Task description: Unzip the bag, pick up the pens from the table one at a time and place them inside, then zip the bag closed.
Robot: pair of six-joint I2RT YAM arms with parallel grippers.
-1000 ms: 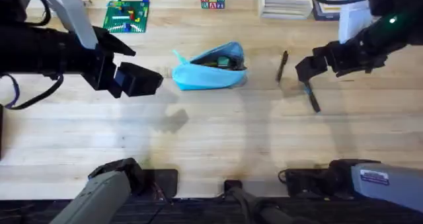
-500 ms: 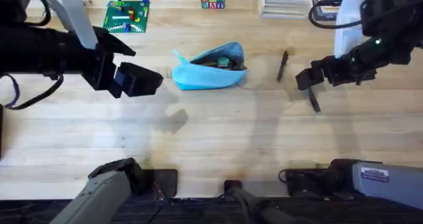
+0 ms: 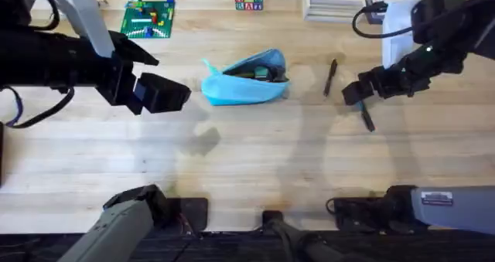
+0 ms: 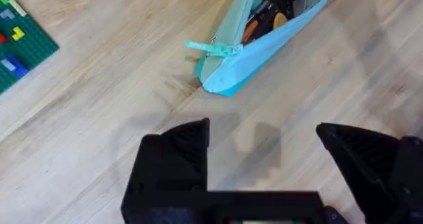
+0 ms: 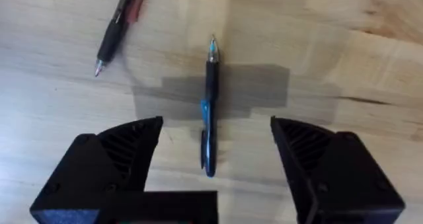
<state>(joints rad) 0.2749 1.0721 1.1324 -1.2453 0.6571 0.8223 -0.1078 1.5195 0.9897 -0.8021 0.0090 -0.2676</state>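
— Light blue fabric pouch [image 3: 246, 80] at upper centre of the overhead frame, mouth gaping, dark contents showing inside. Two pens right of it on the wooden table [image 3: 232, 169]: one pen [image 3: 330, 77] just right of the pouch, a second pen [image 3: 366, 117] lower right, partly under the right gripper [image 3: 352, 92].

— And the left gripper [image 3: 158, 92]?

— Parked at left-centre, well apart from the pouch, fingers spread, holding nothing.

— Left wrist view?

— Same pouch [image 4: 261, 36] in the upper middle, zipper open, teal pull tab [image 4: 213, 48] sticking out at the closed end. Black fingers [image 4: 175, 161] spread wide over bare wood.

— Right wrist view?

— Blue-accented pen [image 5: 209, 108] lying centred between the two spread fingers [image 5: 122, 161], tip pointing toward the top of the frame. Red-accented pen [image 5: 119, 26] in the upper left, apart from it. Nothing pinched yet.

— Handling?

— Probably light, stiff and smooth-barrelled; likely to roll or slip if nipped near an end. Best taken across the barrel around mid-length, fingers straddling it as now. Pouch soft and floppy; likely to sag or shift when a pen gets pushed in, so the open mouth deserves a careful aim.
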